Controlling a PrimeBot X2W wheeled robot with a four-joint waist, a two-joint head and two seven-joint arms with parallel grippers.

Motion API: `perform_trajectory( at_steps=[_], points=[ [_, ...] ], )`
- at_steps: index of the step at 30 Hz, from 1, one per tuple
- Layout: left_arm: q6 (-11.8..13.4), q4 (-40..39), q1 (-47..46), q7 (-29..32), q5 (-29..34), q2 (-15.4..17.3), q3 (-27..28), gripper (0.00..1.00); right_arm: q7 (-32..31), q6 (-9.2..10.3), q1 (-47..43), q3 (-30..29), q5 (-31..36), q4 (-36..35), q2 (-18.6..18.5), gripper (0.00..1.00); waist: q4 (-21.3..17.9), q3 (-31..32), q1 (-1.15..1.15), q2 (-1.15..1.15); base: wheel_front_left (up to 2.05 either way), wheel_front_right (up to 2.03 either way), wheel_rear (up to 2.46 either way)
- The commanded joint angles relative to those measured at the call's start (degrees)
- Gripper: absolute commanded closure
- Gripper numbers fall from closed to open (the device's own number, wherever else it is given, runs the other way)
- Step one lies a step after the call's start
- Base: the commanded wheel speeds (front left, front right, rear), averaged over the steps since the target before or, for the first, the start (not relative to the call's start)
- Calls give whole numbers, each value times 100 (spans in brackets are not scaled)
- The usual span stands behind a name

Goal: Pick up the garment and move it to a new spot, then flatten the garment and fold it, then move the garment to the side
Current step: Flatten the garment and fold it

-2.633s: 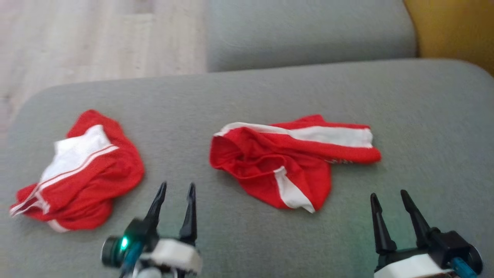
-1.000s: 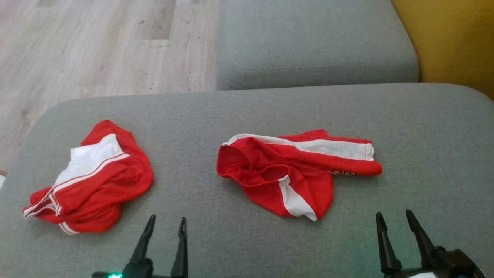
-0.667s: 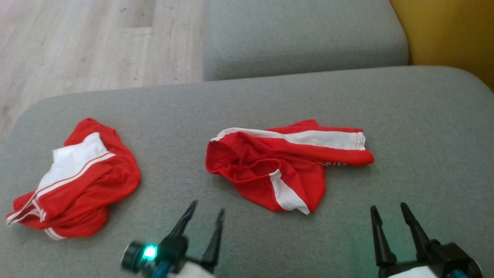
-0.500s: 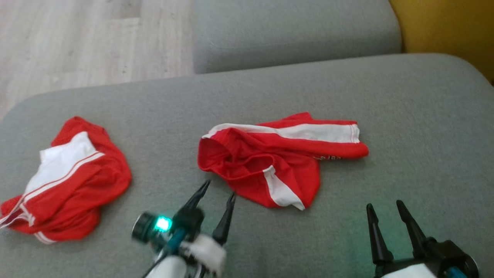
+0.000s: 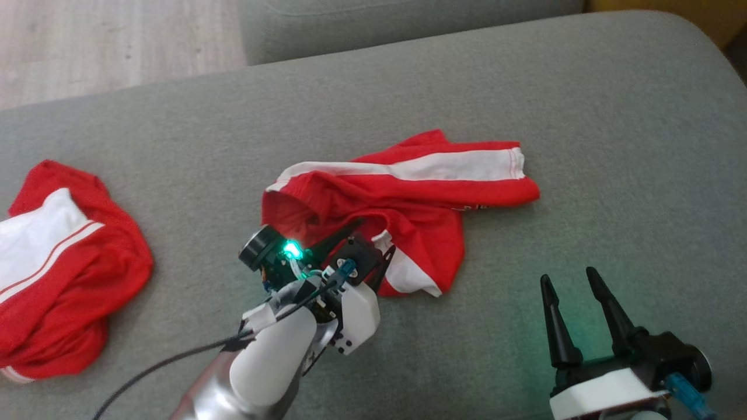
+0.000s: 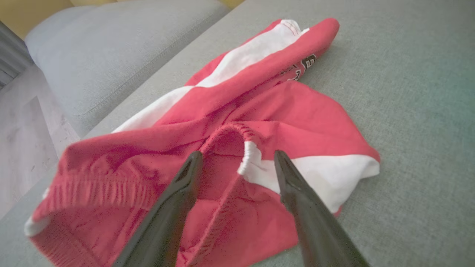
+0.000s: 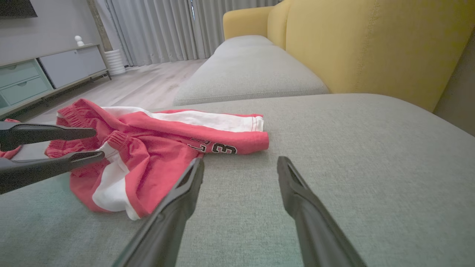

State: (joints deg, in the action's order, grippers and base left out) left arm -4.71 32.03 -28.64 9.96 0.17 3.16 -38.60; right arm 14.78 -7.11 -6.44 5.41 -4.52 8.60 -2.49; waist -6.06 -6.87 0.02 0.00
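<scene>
Red shorts (image 5: 420, 195) with white side stripes lie crumpled around the middle of the grey sofa seat (image 5: 613, 146). One leg is stretched out fairly flat and the rest is bunched up beside it.

Going by looks, it's thin jersey: super light, totally floppy, nothing to break. Weight isn't the issue. The catch is that whatever bit you pinch comes up and everything else just dangles and drags. A shallow pinch on a single layer could also slide out of those skinny fingers.

Best handle imo is the gathered elastic edge (image 6: 226, 129), since it's thicker and ribbed and gives more to bite on. That's pretty much where the left gripper (image 6: 237, 154) is. Its fingers are spread wide, one on each side of that raised ridge, with nothing clamped yet. I can't tell if the tips are actually touching cloth.

The right gripper (image 5: 568, 275) is also wide open and empty, over bare seat near the shorts but clear of them.

For the flattening part I'd want a second hold far from the first, like the leg hem (image 5: 516, 166). That way it should hang spread out instead of roping up.

A second red bundle (image 5: 58, 262) sits well apart on the robot's left, so snagging it looks unlikely.
</scene>
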Motion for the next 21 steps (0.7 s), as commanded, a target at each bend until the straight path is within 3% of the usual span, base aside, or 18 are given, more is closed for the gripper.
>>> perform_trajectory(
  at_steps=[1, 4, 5, 6, 7, 8, 15, 21],
  points=[
    [30, -123, -258, 66, 36, 64, 135, 0, 22, -37, 183, 163, 11, -142, -39, 0, -90, -72, -2, 0, 0, 0, 0],
    [39, -83, -291, 162, 18, 73, 118, 0, 22, -37, 183, 202, 1, -109, -39, 0, -150, -64, -2, 0, 0, 0, 0],
    [43, -66, -292, 192, 10, 80, 114, 9, 22, -37, 183, 215, -2, -97, -39, 0, -173, -52, -2, 0, 0, 0, 0],
    [42, -52, -296, 213, 13, 92, 99, 25, 22, -37, 181, 219, -7, -89, -39, 0, -190, -41, -2, 0, 0, 0, 0],
    [33, -33, -294, 244, 7, 102, 84, 68, 22, -37, 179, 221, -12, -85, -39, 0, -209, -27, -2, 0, 0, 0, 0],
    [17, -21, -296, 272, 16, 119, 48, 100, 22, -37, 178, 227, -13, -81, -39, 0, -230, -12, -2, 0, 0, 0, 0],
    [-106, -21, -253, 271, -166, 152, -76, 100, 22, -37, 135, 257, -20, -38, -39, 0, -358, 149, -2, 0, 0, 0, 0],
    [-261, -275, -392, -17, -944, 81, -231, 100, 22, -37, 164, 384, -93, 1, -39, 0, -591, 312, -2, 0, 0, 0, 0]
  ],
)
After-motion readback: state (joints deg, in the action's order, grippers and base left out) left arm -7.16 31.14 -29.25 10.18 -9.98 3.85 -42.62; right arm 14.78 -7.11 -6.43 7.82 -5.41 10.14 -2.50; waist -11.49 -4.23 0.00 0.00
